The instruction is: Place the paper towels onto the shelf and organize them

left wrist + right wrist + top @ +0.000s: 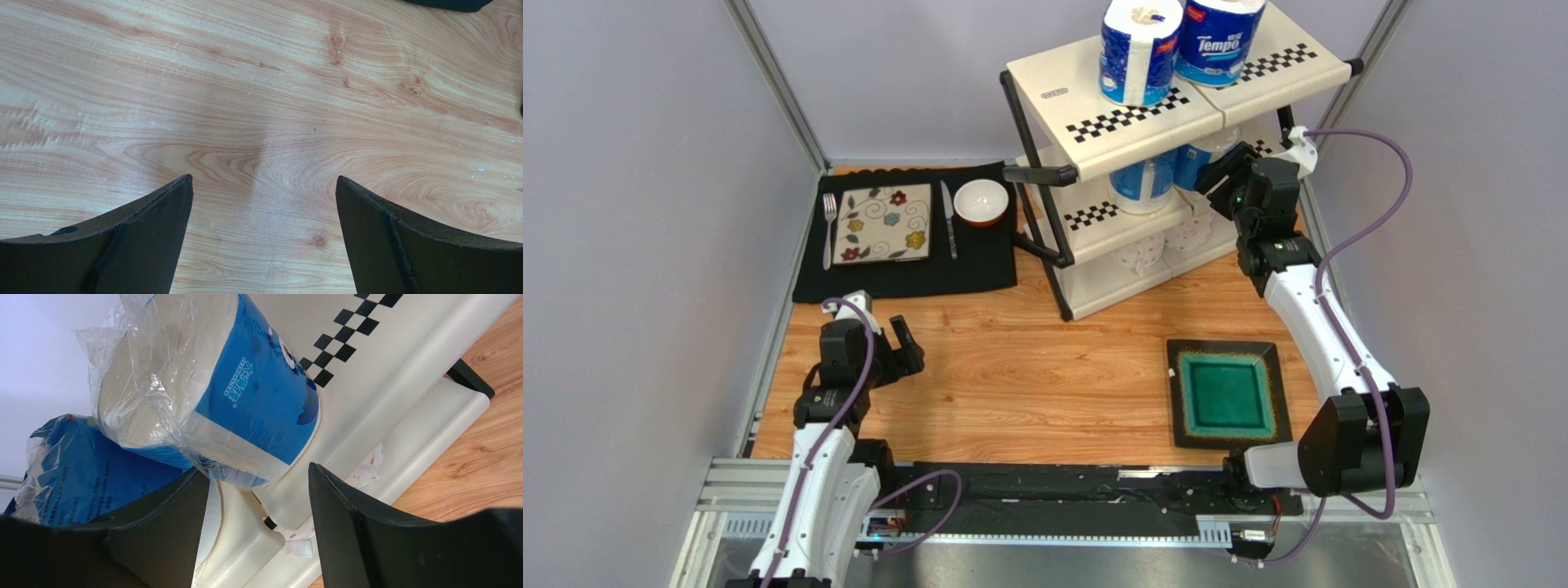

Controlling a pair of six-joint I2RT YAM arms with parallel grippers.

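1. Cream three-tier plastic shelf (1063, 80) with checkered strips, at the far right of the wooden surface (1038, 368). It carries blue-wrapped paper towels (1143, 49) on the top and middle tiers.
2. Right pincer (250, 468): spread at the middle tier, with a blue-wrapped roll (245, 392) just beyond its tips.
3. Left pincer (264, 177): spread above bare surface.

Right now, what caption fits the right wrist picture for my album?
Open right gripper facing a blue-wrapped paper towel roll on the shelf, a second blue roll beside it.
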